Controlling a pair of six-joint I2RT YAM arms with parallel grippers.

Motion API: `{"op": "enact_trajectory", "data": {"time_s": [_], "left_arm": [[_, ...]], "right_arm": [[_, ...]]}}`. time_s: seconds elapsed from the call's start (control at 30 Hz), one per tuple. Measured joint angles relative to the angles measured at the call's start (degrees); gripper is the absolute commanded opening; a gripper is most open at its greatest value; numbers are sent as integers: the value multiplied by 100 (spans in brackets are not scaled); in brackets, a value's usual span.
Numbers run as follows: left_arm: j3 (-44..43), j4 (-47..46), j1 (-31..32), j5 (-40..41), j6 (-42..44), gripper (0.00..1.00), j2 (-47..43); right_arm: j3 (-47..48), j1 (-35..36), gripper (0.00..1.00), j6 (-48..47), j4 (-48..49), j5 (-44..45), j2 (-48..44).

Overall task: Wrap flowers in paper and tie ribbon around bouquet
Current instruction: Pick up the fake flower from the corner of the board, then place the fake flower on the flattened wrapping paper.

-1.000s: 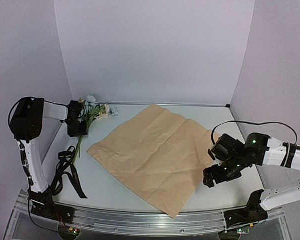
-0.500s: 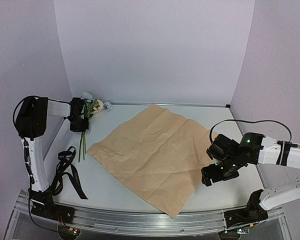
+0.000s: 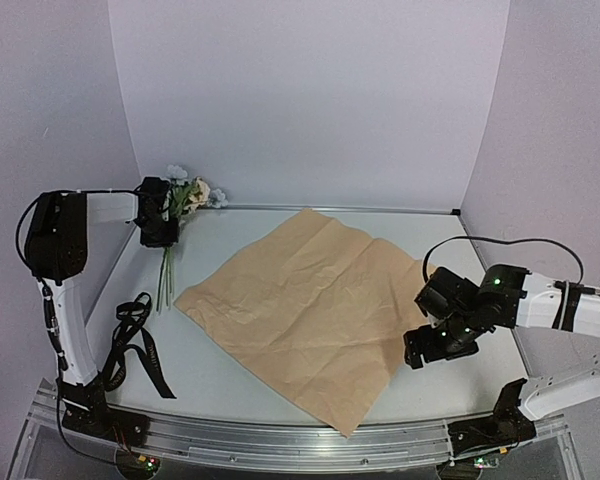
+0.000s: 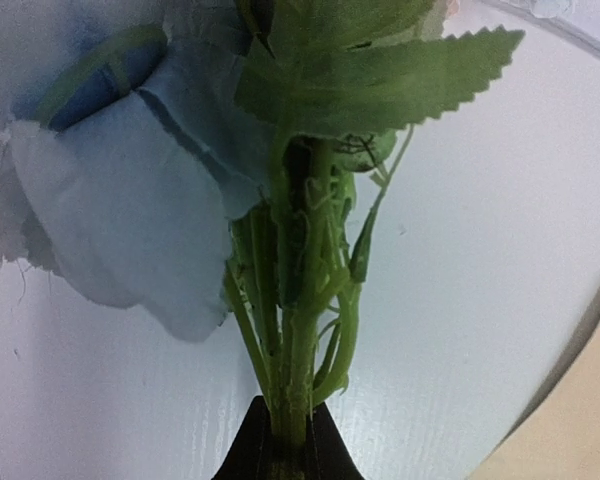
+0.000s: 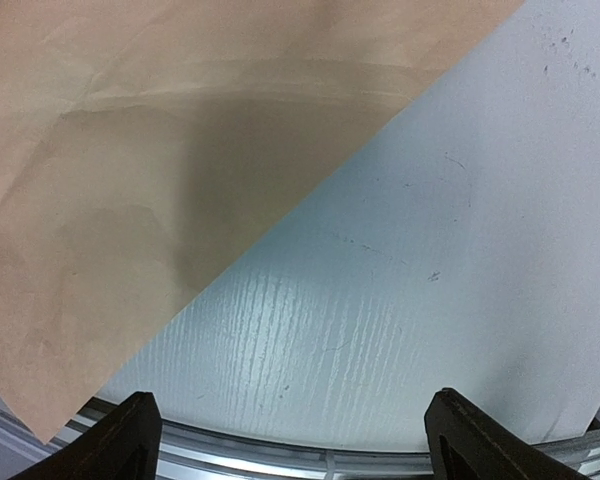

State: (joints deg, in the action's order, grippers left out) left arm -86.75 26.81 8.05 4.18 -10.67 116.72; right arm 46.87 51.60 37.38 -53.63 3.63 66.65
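Flowers (image 3: pixel 190 192): far-left, stems pinched in left tool (image 3: pixel 160 230), prob. for carrying to paper (image 3: pixel 310 300). Paper: flat, bench (image 3: pixel 230 380) centre, tan up. Right tool (image 5: pixel 290 442): spread, by paper's right edge. Ribbon (image 3: pixel 140 345): near-left.

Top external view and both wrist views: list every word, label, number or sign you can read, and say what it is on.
No text can be read in any view.
ribbon: any lettering is too small to make out.
paper: plain tan, no print.
flowers: no tag or label in view.
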Motion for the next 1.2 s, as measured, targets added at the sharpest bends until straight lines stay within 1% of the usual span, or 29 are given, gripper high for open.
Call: {"op": "enact_trajectory", "data": {"time_s": [0.17,0.4,0.53,0.63,0.73,0.83,0.97,1.07,1.2], "left_arm": [[-366,283,513,76,-301,0,-356],[-1436,748,1748,27,-1325,0,-360],[-2406,921,2388,8,-1890,0,71],[-3311,986,2843,11,-2321,0,670],[-3987,980,3237,-1,-2693,0,1300],[-4332,975,3556,-15,-2997,0,1822],[-4457,984,3817,-104,-3367,0,2299],[-4629,1014,3880,-182,-3535,0,2600],[-4646,1025,3882,-269,-3663,0,2762]], "right_arm": [[2,-176,95,77,0,-3,-2],[-17,-567,94,179,6,-80,-123],[-129,-796,95,229,-2,-169,-281],[-255,-932,95,256,-15,-206,-429],[-347,-1044,95,272,-84,-270,-566],[-382,-1110,95,272,-165,-309,-672],[-386,-1125,95,270,-234,-328,-754],[-397,-1142,95,268,-288,-331,-775],[-468,-1146,95,272,-313,-333,-776]]}}
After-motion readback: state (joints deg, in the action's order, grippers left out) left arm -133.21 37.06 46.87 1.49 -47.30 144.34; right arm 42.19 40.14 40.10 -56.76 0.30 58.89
